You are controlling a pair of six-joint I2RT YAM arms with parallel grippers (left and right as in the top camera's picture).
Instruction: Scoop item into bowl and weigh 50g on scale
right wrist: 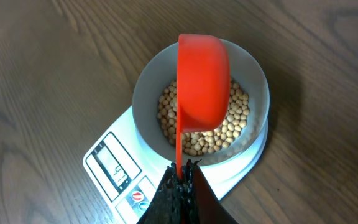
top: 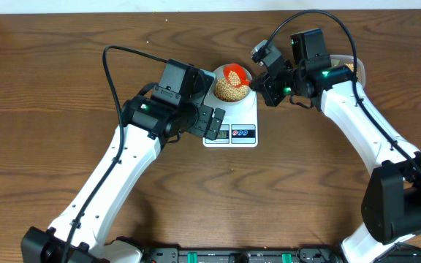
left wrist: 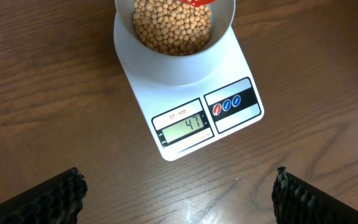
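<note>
Wooden table (top: 50, 73), scale (left wrist: 185, 124) reads 47 only in left wrist view

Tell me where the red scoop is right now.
In the right wrist view the red scoop hangs tipped over the bowl of beans on the scale, its handle pinched in the right tool; overhead, that is top centre.

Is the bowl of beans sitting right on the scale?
Touching. The left wrist view shows the bowl resting on the white top of the scale with no gap, and the display reads 47.
</note>
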